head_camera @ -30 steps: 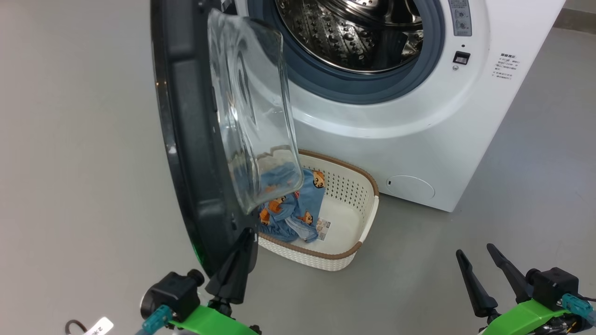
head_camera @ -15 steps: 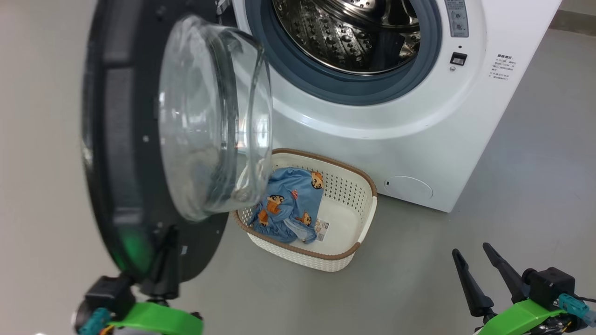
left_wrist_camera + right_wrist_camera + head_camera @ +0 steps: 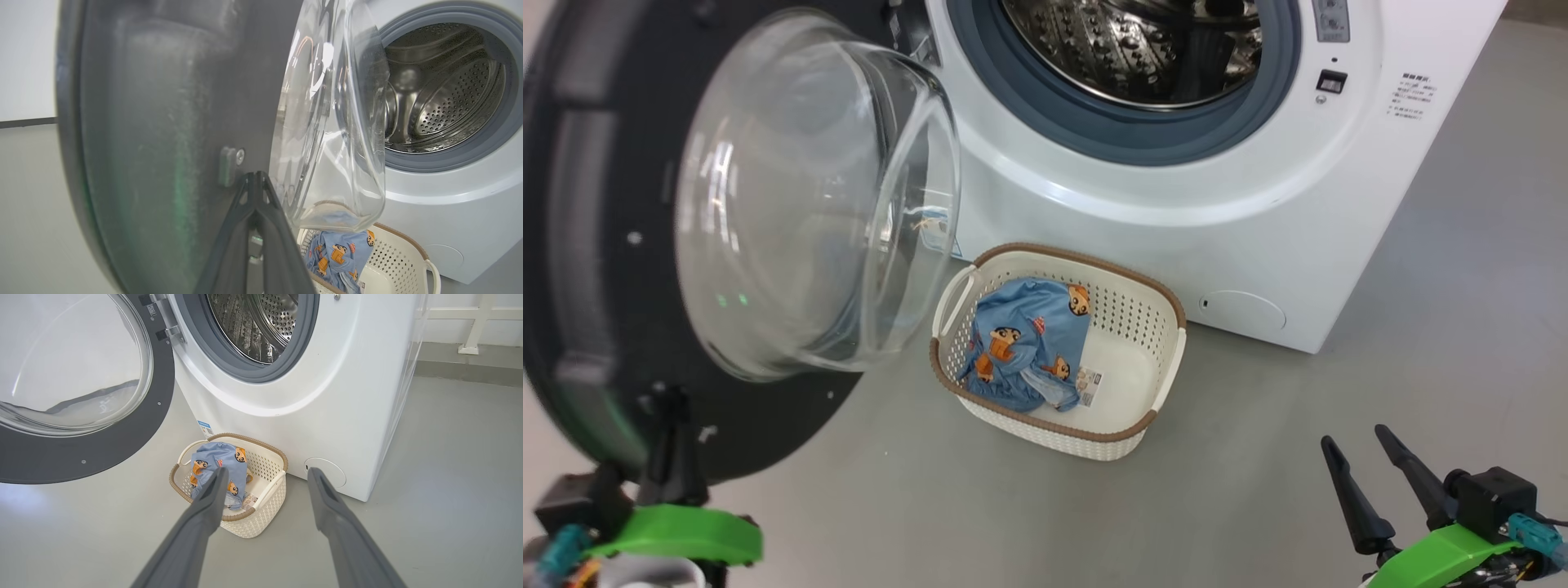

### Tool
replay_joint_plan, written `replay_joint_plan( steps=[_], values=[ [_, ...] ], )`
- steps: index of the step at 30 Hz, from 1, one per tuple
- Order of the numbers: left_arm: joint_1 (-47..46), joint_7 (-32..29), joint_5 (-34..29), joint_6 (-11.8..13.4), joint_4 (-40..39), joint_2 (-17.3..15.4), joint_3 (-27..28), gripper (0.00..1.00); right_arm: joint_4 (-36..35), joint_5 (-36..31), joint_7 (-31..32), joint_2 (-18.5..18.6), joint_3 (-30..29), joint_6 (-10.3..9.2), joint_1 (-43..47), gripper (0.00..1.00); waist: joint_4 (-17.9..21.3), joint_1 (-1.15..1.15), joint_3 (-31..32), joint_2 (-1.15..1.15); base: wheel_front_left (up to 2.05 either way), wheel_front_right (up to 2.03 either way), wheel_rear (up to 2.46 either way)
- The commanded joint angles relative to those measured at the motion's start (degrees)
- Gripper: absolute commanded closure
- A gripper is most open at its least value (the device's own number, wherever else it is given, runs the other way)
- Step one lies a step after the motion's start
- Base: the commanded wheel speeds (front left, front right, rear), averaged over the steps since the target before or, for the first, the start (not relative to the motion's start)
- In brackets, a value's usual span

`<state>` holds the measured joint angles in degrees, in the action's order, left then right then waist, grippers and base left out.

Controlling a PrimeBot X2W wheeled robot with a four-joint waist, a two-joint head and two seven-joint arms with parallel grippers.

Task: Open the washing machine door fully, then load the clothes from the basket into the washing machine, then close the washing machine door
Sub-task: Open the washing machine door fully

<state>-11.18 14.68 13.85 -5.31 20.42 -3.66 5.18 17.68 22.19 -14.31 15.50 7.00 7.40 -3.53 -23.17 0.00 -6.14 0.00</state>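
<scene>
The washing machine (image 3: 1176, 220) stands with its steel drum (image 3: 1143, 41) exposed. Its door (image 3: 596, 245), black rim around a clear glass bowl (image 3: 800, 196), hangs swung out to the left. My left gripper (image 3: 674, 441) is shut, and its tips (image 3: 255, 175) rest against the inner face of the door (image 3: 163, 102) at the lower rim. The basket (image 3: 1168, 302) sits on the floor in front of the machine, with the blue cartoon-print clothes (image 3: 1025, 335) in its left half. My right gripper (image 3: 1354, 438) stands open at the lower right, apart from the basket (image 3: 253, 526) and clothes (image 3: 216, 457), holding nothing.
Grey floor (image 3: 1258, 490) spreads between my right gripper and the basket. A round lower flap (image 3: 1241, 310) sits on the machine's front. A paper label (image 3: 1088, 385) lies inside the basket. A white rail (image 3: 474, 318) runs along the wall behind the machine.
The door has swung further open to the left, uncovering the basket. My left gripper has moved left with the door's lower rim. The right gripper has stayed put.
</scene>
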Motion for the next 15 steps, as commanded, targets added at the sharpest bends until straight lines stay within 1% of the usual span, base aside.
replay_joint_plan(
  steps=[1, 15],
  values=[
    [-3.9, 0.3, -0.9, 0.0, 0.4, -3.2, 4.5, 1.0, -1.2, 0.3, -0.7, 1.4, 1.4, 0.09, -1.7, 0.0, -0.1, 0.0, -0.9, 0.0, 0.0, 0.0, 0.0],
    [-13.1, 0.3, -4.3, 1.0, 9.2, -7.7, 13.7, 1.0, -1.4, 0.1, -0.7, 2.3, 2.1, 0.09, -3.2, 0.0, 0.5, 0.0, -3.8, 0.0, 0.0, 0.0, 0.0]
  ],
)
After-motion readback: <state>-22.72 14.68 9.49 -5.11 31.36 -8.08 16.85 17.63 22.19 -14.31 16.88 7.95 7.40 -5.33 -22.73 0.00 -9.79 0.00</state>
